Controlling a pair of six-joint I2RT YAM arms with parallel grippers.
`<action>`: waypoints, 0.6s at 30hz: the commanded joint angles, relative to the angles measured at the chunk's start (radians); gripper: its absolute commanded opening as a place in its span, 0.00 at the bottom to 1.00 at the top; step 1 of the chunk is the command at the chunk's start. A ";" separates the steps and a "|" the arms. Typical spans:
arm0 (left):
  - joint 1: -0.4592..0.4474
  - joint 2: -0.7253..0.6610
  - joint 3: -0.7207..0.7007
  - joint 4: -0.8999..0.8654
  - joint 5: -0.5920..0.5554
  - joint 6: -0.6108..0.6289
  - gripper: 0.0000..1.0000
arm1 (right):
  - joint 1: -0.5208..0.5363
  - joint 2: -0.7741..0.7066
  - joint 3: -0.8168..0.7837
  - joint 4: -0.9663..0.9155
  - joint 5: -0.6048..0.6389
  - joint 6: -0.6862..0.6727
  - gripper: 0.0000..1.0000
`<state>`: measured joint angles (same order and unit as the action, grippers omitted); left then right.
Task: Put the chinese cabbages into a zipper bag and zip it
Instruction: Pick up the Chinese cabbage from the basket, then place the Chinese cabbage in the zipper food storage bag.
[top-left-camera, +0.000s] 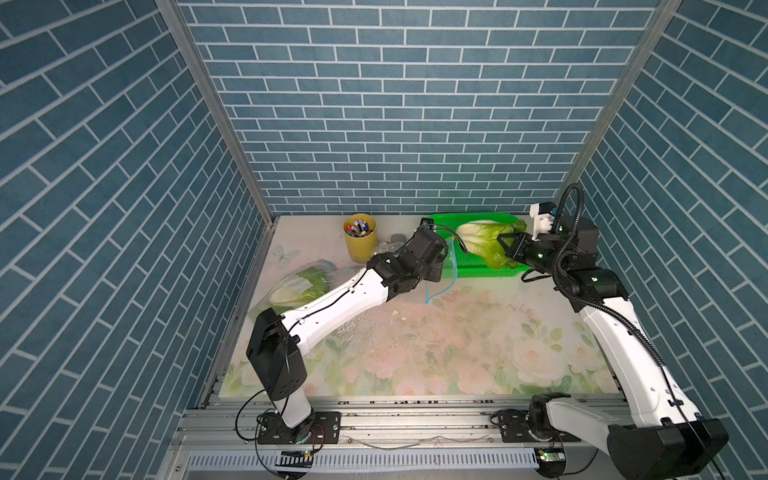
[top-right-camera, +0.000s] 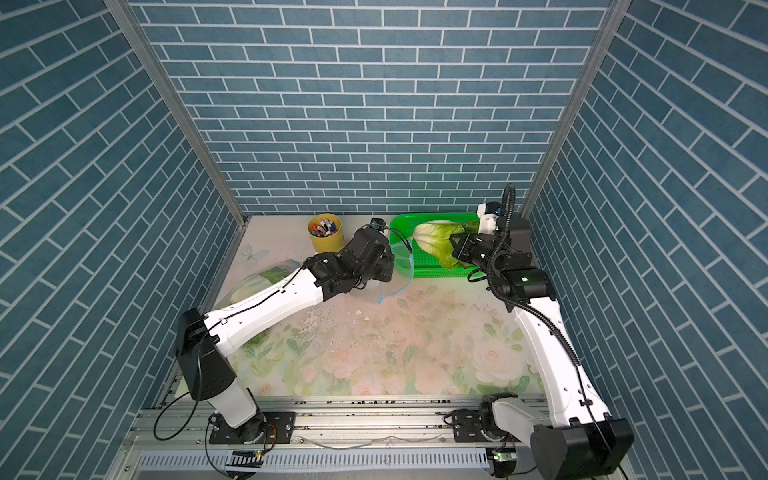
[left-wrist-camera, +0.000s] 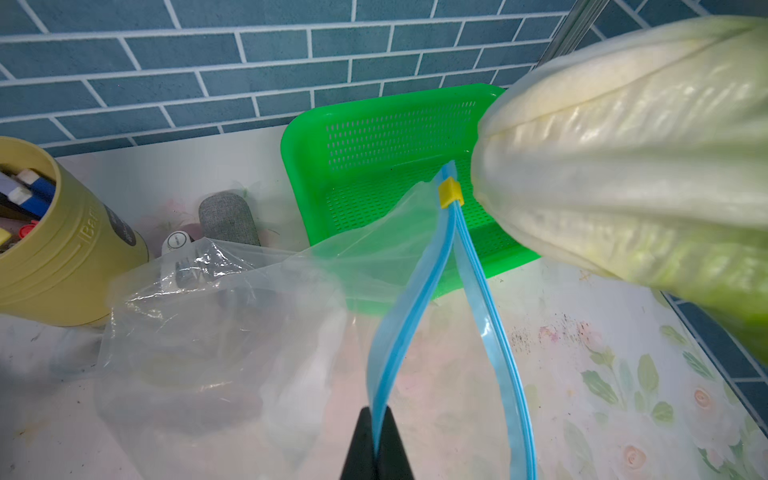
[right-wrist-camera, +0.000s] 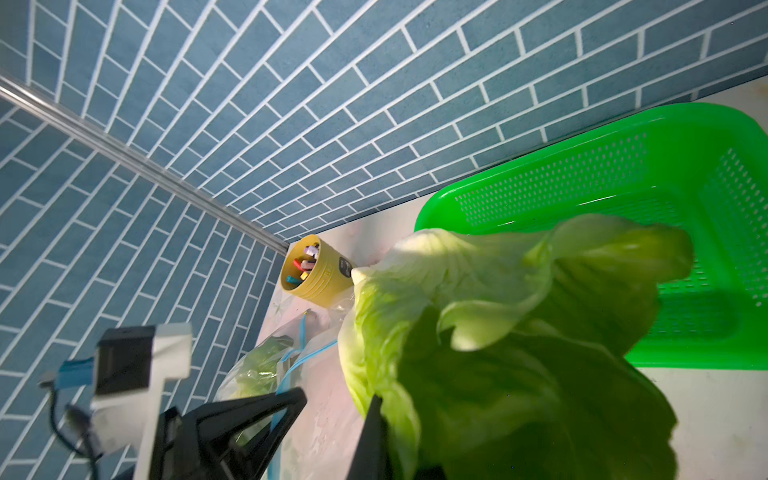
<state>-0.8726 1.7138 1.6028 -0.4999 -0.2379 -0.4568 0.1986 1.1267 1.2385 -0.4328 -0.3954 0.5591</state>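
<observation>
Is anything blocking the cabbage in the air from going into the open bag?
Nothing visible does. The cabbage, held by the right tool, points its white end at the open mouth of the zipper bag, which the left tool pinches by one lip.

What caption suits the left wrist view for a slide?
Left end effector pinches the blue rim of the open zipper bag; a chinese cabbage hangs before the green basket.
</observation>
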 joint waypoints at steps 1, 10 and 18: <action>0.004 0.030 0.029 -0.002 0.012 -0.005 0.00 | 0.007 -0.045 0.005 -0.043 -0.115 -0.038 0.00; 0.004 0.035 0.034 0.015 0.014 -0.016 0.00 | 0.027 -0.073 -0.058 -0.024 -0.198 -0.043 0.00; 0.004 0.018 0.031 0.015 -0.010 -0.012 0.00 | 0.048 -0.077 -0.069 -0.081 -0.207 -0.106 0.00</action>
<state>-0.8711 1.7466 1.6119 -0.4942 -0.2283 -0.4671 0.2325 1.0634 1.1706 -0.4988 -0.5697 0.5148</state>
